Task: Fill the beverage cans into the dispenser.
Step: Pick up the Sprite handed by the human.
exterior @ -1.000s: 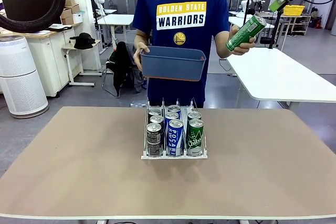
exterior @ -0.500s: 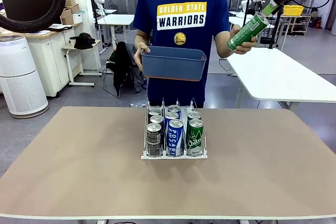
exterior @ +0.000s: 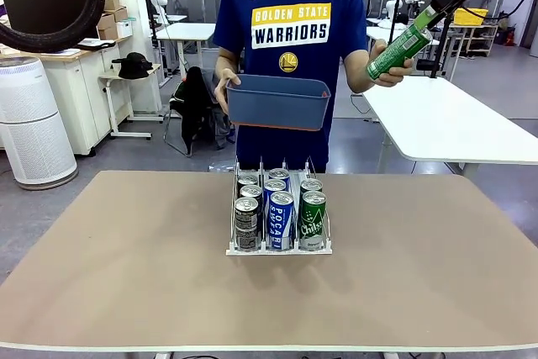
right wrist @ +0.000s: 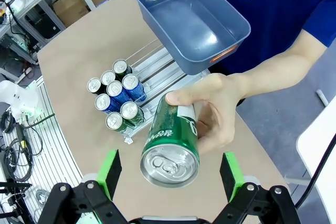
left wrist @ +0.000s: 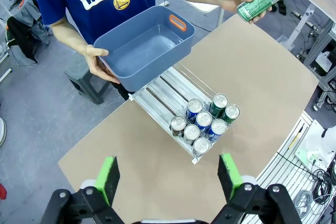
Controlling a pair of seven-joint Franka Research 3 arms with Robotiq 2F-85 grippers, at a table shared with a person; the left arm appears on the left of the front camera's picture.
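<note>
At upper right of the front view, the person's hand (exterior: 388, 69) offers a green can (exterior: 398, 52), top end aimed between the right gripper's (right wrist: 170, 177) wide-open, empty jaws; the left gripper (left wrist: 169, 178), equally open, hangs far off.

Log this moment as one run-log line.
right hand: open, nearing offered green can | left hand: open, high | dispenser: eight cans | bin: empty, held

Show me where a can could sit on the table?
Bare brown tabletop lies left, right and in front of the white wire dispenser rack. The rack's front is crowded with slim metal cans; its rear lanes, under the person's blue-grey plastic bin, stand free.
</note>
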